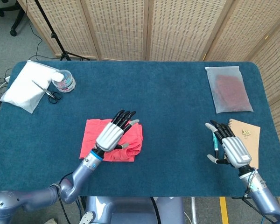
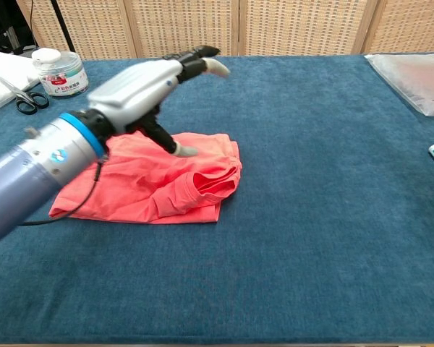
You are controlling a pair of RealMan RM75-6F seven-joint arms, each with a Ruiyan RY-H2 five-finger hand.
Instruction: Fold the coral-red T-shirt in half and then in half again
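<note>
Left hand (image 2: 141, 87) hovers over the folded coral-red T-shirt (image 2: 155, 184).
Its fingers are apart, holding nothing; the shirt lies on the blue tabletop (image 1: 177, 102). The right hand (image 1: 228, 147) rests empty, fingers spread.

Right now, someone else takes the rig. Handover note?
Left hand: open, fingers spread, raised above the T-shirt, holding nothing.
Right hand: empty, fingers apart, at the table's right, beside a pen and a notebook.
Coral-red T-shirt: a compact folded bundle left of centre on the table, its right edge rumpled.
Done: the folds look made.
Left: probably flatten that edge, check it is square.
</note>
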